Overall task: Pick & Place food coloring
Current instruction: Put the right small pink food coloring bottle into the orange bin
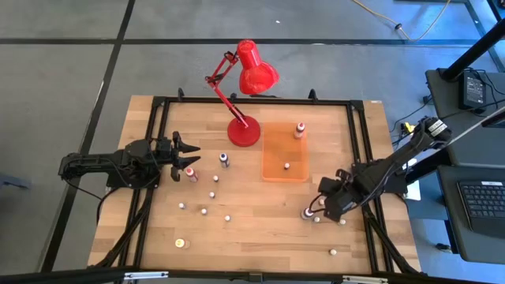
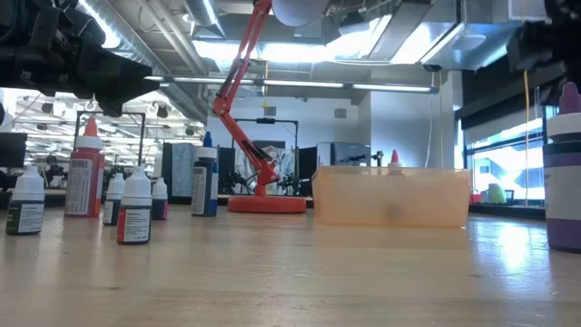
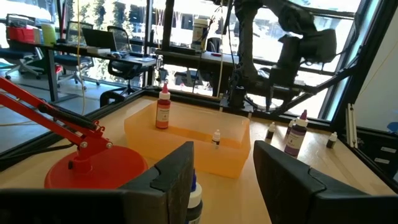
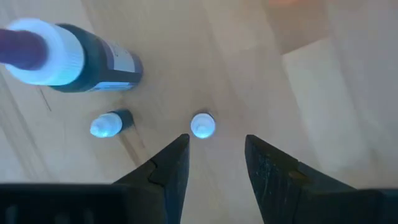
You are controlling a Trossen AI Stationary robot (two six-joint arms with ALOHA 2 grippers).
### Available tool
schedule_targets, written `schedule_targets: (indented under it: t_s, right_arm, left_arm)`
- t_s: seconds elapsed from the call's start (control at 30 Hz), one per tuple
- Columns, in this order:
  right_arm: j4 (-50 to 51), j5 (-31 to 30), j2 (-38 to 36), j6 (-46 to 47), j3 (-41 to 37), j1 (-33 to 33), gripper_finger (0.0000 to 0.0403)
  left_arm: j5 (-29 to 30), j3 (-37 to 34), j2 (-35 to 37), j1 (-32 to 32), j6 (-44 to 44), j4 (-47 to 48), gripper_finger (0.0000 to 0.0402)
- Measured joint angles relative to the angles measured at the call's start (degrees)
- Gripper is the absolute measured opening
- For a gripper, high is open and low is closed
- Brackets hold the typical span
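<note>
The right arm reaches in from the table's right edge, bent at the elbow, with the right gripper (image 1: 316, 211) low over the wood near the right frame rail. Its fingers (image 4: 168, 168) stand narrowly parted and hold nothing. In the right wrist view a tiny white-capped bottle (image 4: 203, 125) stands just beyond the gap between the fingertips, apart from both. Beside it a second small bottle (image 4: 109, 124) stands upright, and a larger dark bottle (image 4: 74, 59) with a purple tip stands farther off.

The left arm stretches across the left rail, the left gripper (image 1: 183, 155) pointing toward the table's middle, its fingers (image 3: 171, 177) spread apart and empty. A blue-tipped bottle (image 3: 194, 199) stands beyond and below the fingertips; no finger touches it.

Wood with a few small bottles on it lies between the two grippers. Small bottles are scattered over the left-centre boards, a red one (image 1: 192, 173) just beside the left gripper. The orange tray (image 1: 276, 154) sits right of the red lamp (image 1: 245, 130) and holds a tall orange bottle (image 1: 300, 129) at its far end and a tiny one (image 1: 286, 166) near its front wall. One more piece (image 1: 333, 252) lies alone near the front right edge.
</note>
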State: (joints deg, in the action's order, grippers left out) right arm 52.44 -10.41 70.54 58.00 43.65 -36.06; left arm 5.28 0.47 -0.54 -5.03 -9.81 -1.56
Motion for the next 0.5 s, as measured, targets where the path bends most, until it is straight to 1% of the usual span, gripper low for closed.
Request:
schedule_targets:
  t_s: [0.3,0.5]
  right_arm:
    - [-5.8,0.0,0.0,-4.4,-4.3,0.0,0.0157]
    - [-8.0,0.0,0.0,-4.6,-4.7,0.0,0.0157]
  left_arm:
    - [0.2,0.0,0.0,0.0,0.0,0.0,0.0162]
    - [0.2,0.0,0.0,0.0,0.0,0.0,0.0164]
